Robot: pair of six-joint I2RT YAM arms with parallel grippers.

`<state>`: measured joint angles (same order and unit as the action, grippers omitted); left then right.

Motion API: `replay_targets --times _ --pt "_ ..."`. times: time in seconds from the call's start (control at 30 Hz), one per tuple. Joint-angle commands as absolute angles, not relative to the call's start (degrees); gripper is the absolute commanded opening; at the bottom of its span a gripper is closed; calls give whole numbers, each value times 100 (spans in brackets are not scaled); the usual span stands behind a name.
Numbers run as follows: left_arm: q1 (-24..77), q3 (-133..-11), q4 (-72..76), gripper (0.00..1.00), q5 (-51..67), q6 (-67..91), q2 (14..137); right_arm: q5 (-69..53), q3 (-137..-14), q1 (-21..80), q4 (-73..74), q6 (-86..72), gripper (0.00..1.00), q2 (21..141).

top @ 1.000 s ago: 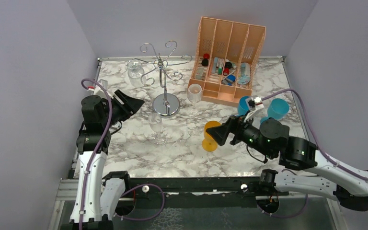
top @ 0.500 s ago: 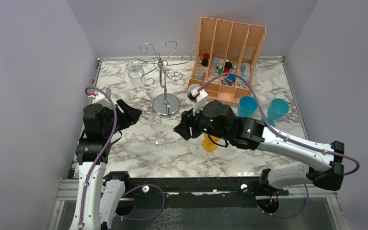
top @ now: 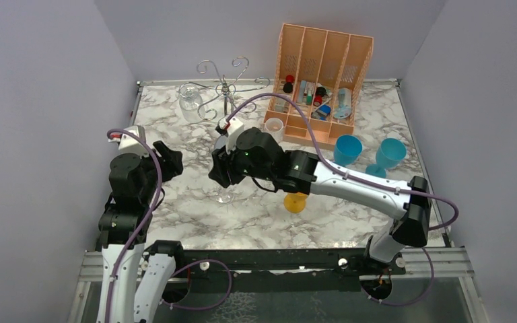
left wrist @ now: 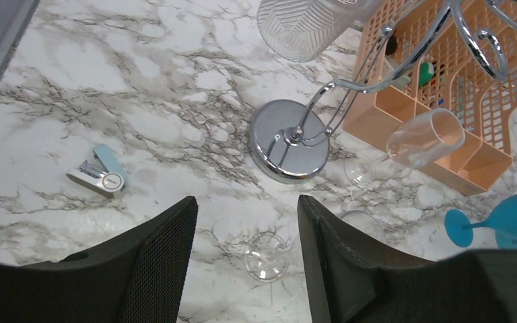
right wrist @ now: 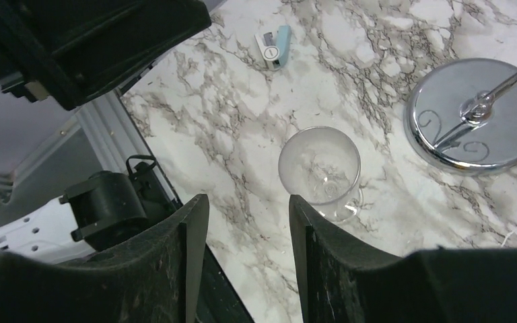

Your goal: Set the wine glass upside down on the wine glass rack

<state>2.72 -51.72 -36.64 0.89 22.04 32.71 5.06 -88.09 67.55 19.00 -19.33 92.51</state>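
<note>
A marble-patterned table is seen from above, with two robot arms reaching over it. A clear wine glass stands upright, mouth up, on the table. It is on the near side of the silver wire rack, close to the rack's round shiny base but not touching it.

The right gripper hovers above the glass with its fingers apart, holding nothing. In its own camera the glass sits just beyond the fingertips. The left gripper hangs above the table to the left of the glass, fingers apart and empty.

A small blue and silver stapler lies to the left of the base. A clear jar stands at the far left by the rack. At the far right is an orange slotted organiser, with a blue cup and a second blue cup on its near side. An orange goblet stands near the middle.
</note>
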Motion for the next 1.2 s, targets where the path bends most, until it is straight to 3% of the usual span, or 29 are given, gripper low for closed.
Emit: replay_targets --times 0.0,0.37,0.6,0.8,0.97,1.17 --pt "389 -5298 -3815 61 -541 1973 3148 424 -9195 6784 1843 -1709 50 9678" --pt "532 -5348 -3862 62 -726 1913 3076 883 -9983 6777 2433 -975 49 10618" --pt "571 -5364 -3864 63 -781 2008 3043 1005 -10198 6783 2863 -716 40 10942" --pt "571 -5416 -3850 63 -675 1989 3105 1053 -9951 6776 2871 -605 26 10704" --pt "580 -5451 -3650 63 -130 2022 3264 1383 -9394 6785 2742 -563 2 10135" --pt "581 -5212 -2830 63 1075 1905 3407 1157 -8691 6728 2144 -610 1 9124"
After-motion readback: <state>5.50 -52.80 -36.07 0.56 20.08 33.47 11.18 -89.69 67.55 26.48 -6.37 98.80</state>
